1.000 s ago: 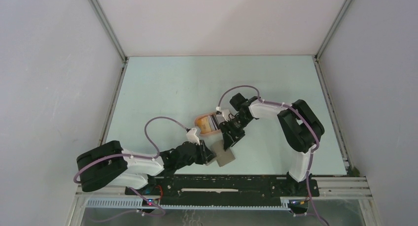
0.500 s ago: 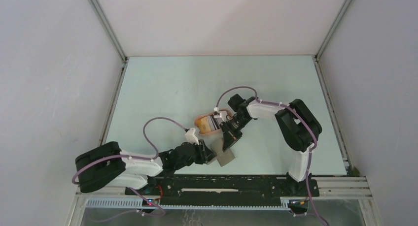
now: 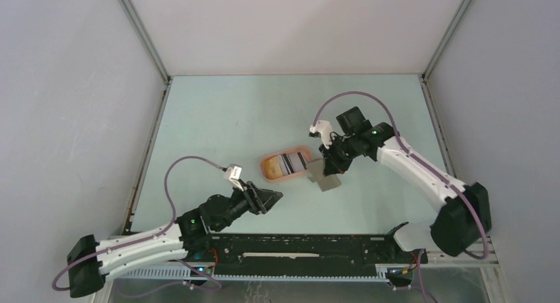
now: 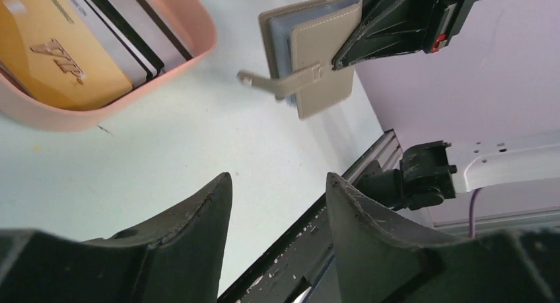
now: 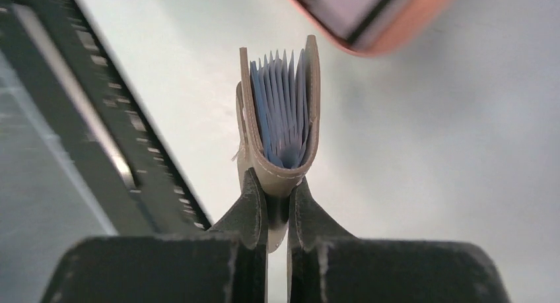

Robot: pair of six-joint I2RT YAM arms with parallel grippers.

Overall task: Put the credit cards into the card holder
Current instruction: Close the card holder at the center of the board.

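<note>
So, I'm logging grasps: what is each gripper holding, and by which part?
The right gripper pinches the card holder by its spine, the folded edge. The left gripper is open and holds nothing.

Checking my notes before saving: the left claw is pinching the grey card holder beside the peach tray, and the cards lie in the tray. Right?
Not quite: the right claw, not the left claw, pinches the card holder; the right wrist view shows it. It is beside the peach tray, and the credit cards lie in the tray.
</note>
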